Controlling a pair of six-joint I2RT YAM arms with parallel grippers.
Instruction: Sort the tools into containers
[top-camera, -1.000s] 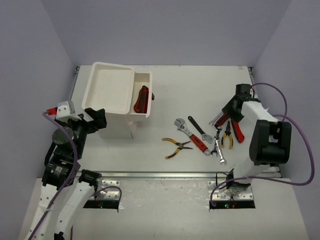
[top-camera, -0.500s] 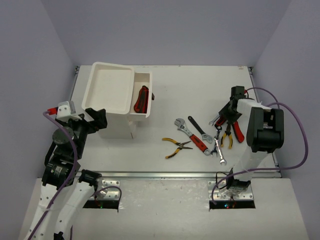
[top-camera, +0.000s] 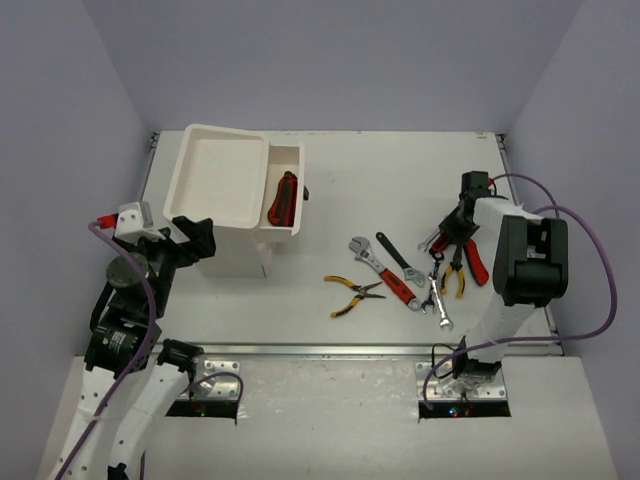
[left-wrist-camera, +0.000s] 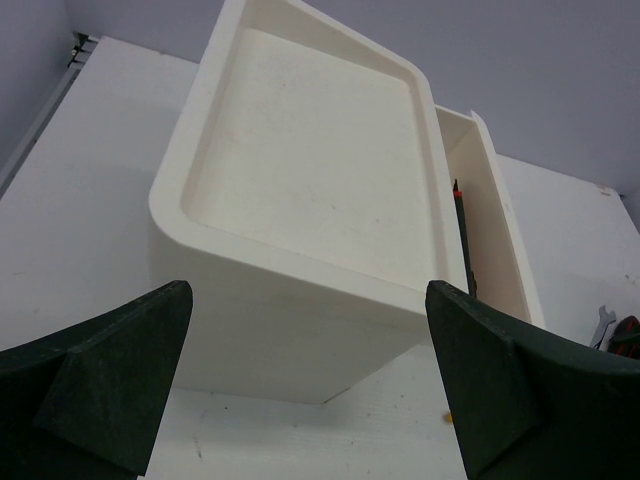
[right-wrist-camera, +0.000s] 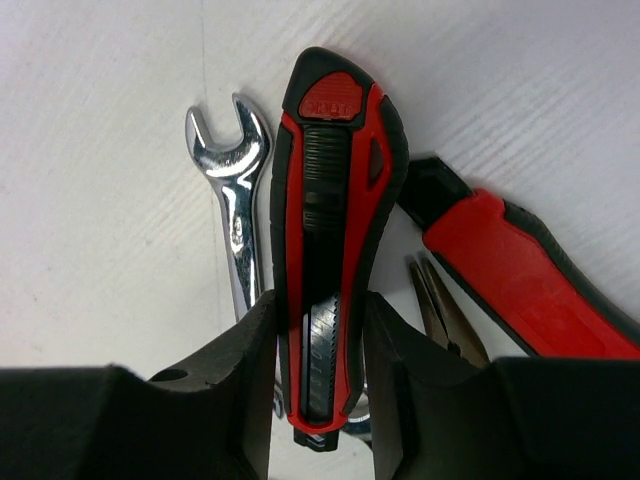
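My right gripper (top-camera: 452, 232) is down at the tool pile on the right. In the right wrist view its jaws press both sides of a red-and-black cutter (right-wrist-camera: 335, 230), which lies beside a silver spanner (right-wrist-camera: 238, 200) and a second red-handled tool (right-wrist-camera: 510, 280). More tools lie mid-table: yellow-handled pliers (top-camera: 352, 290), a red adjustable wrench (top-camera: 385, 272), a black wrench (top-camera: 400, 258) and spanners (top-camera: 436, 300). The white box (top-camera: 222, 185) stands at the far left, and its pulled-out drawer (top-camera: 292, 160) holds a red tool (top-camera: 284, 198). My left gripper (top-camera: 190, 240) is open and empty just in front of the box (left-wrist-camera: 300, 190).
The table's back edge and the grey walls lie behind the box. A purple cable loops off the right arm (top-camera: 530, 270). A metal rail (top-camera: 330, 350) runs along the table's near edge. Pliers and wrenches lie between the box and the tool pile.
My right wrist has swung in and down onto the tool pile, and its jaws now sit on the red-and-black cutter. The left arm has barely moved.
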